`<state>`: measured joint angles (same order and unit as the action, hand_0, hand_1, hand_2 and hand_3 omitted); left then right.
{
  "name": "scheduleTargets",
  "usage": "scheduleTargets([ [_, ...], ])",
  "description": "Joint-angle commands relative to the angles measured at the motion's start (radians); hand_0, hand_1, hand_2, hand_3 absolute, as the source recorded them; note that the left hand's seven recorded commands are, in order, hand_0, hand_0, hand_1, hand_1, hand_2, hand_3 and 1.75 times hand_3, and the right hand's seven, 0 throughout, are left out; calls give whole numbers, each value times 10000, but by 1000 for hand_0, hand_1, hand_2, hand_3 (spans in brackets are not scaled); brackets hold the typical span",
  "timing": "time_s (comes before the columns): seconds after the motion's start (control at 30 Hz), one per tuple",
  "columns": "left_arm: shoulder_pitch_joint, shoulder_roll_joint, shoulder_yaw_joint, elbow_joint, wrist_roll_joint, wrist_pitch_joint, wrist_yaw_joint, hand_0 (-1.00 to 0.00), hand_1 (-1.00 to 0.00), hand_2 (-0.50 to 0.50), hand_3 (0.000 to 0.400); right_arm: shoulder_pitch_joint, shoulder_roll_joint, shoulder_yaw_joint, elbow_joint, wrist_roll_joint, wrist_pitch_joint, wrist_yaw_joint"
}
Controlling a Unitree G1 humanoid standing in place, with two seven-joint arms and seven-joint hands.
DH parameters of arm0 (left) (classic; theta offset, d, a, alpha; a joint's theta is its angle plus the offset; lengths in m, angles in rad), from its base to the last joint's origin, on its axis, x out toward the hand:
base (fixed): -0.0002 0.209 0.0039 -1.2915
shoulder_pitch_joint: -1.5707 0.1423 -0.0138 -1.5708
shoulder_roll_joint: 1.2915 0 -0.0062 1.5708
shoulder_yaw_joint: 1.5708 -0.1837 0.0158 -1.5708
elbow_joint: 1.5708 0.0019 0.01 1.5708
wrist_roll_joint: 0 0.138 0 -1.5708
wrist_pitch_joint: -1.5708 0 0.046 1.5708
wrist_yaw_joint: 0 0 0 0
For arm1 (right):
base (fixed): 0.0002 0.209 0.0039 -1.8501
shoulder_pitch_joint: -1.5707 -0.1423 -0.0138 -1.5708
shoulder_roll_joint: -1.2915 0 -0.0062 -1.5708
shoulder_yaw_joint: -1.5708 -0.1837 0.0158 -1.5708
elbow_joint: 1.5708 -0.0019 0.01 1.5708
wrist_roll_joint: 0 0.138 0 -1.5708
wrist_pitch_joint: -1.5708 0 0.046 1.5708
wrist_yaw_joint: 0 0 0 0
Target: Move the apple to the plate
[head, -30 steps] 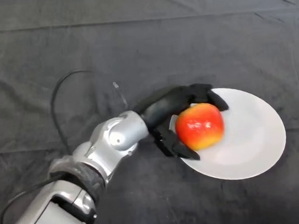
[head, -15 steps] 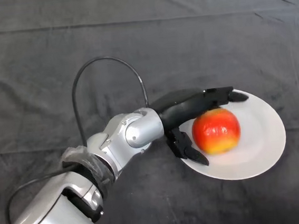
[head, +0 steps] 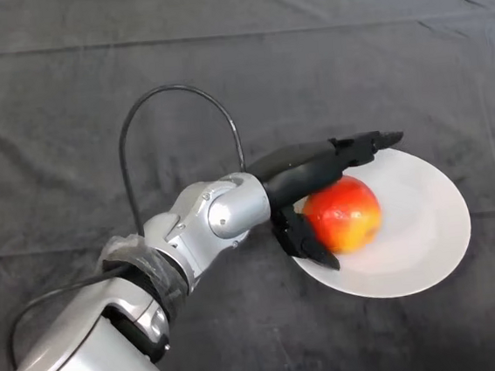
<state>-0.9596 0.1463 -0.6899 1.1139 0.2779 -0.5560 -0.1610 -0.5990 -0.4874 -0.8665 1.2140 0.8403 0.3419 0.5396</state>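
While on the plate [head: 429, 247], apple [head: 342, 214] sits within open hand [head: 304, 176].

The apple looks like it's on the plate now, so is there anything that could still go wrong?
Possibly. The apple sits on the left part of the plate, near the rim, not the middle, so it might roll off onto the cloth. The hand is open but close around it, one of its fingers stretched past the apple's far side and the thumb below; pulling back carelessly could drag the apple off or nudge the plate.
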Motion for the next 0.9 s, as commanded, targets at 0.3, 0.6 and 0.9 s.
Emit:
scheduleTargets([
  [0.3,-103,1283,1024,369,-615,-144,-46,0,0,0,0,-18,-180,-153,23,7,-21,-20],
  [0.6,390,1952,1905,490,-1108,-421,-39,0,0,0,0,-17,-178,-153,19,5,-22,-21],
  [0.9,1139,2585,2699,607,-1523,-676,-39,0,0,0,0,-15,-175,-151,12,3,-23,-23],
])
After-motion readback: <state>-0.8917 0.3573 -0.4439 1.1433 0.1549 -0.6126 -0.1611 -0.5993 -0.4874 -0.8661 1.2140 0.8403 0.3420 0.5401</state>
